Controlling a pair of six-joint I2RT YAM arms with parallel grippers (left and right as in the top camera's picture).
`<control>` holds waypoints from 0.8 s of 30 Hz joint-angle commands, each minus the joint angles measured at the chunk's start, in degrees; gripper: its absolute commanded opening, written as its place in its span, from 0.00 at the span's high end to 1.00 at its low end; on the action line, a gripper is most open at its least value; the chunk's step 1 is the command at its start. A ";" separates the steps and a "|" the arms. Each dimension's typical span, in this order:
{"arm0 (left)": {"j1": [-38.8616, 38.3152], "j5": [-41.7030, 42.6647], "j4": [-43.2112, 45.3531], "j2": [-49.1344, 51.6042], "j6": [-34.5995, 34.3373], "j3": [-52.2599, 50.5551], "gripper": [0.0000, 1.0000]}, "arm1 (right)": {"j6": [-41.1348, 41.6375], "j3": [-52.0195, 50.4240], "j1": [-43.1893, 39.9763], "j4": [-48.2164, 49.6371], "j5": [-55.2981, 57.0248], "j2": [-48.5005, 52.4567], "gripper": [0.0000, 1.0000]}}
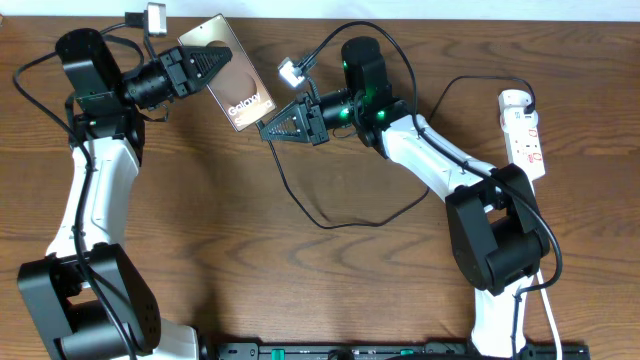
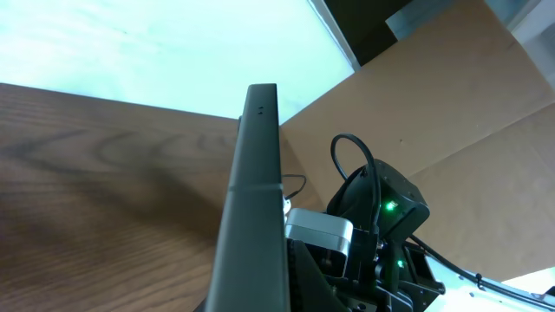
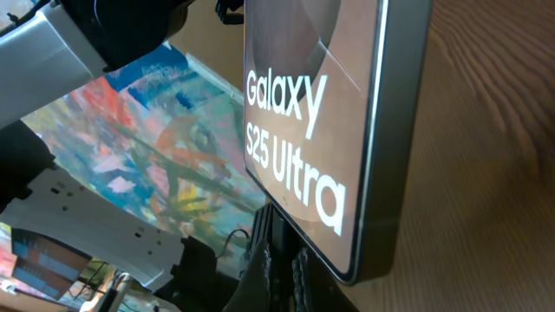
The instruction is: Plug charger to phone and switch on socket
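Observation:
My left gripper (image 1: 205,65) is shut on the top end of the phone (image 1: 232,85) and holds it tilted above the table. The left wrist view shows the phone's dark edge (image 2: 256,199) running up from the jaws (image 2: 286,290). My right gripper (image 1: 270,127) sits at the phone's bottom end with its fingers nearly together on a dark plug tip (image 3: 282,260), just under the "Galaxy S25 Ultra" screen (image 3: 321,130). The black charger cable (image 1: 330,224) loops from that gripper across the table towards the socket (image 1: 525,130), a white power strip at the right.
The strip's white cord (image 1: 550,320) runs down the right side past the right arm's base (image 1: 495,240). The left arm's base (image 1: 85,300) stands at bottom left. The right arm with green lights (image 2: 386,225) fills the space behind the phone.

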 commanded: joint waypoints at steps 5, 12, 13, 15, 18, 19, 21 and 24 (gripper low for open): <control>-2.43 3.96 -0.85 -0.20 2.78 -0.79 0.92 | 0.00 2.56 -0.31 2.03 3.37 -1.33 0.82; -2.12 3.93 -0.83 -0.20 2.78 -0.79 0.92 | -0.02 2.56 -0.28 2.01 2.95 -1.33 0.01; -1.95 3.93 -0.83 -0.20 2.78 -0.79 0.93 | -0.02 2.56 -0.28 2.01 2.86 -1.33 0.01; -1.46 3.96 -0.83 -0.20 2.75 -0.79 0.92 | -0.02 2.56 -0.28 2.01 2.78 -1.33 0.01; -0.55 3.98 -0.85 -0.20 2.71 -0.79 0.93 | -0.02 2.54 -0.28 1.86 2.80 -1.33 0.01; -0.17 3.98 -0.85 -0.22 2.54 -0.79 0.93 | -0.02 2.56 -0.28 1.84 2.80 -1.33 0.01; 0.68 4.00 -0.90 -0.20 2.54 -0.79 0.93 | -0.04 2.56 -0.31 1.86 2.80 -1.33 0.01; 2.56 3.98 -1.03 -0.20 2.54 -0.79 0.93 | -0.02 2.56 -0.35 1.86 2.80 -1.33 0.01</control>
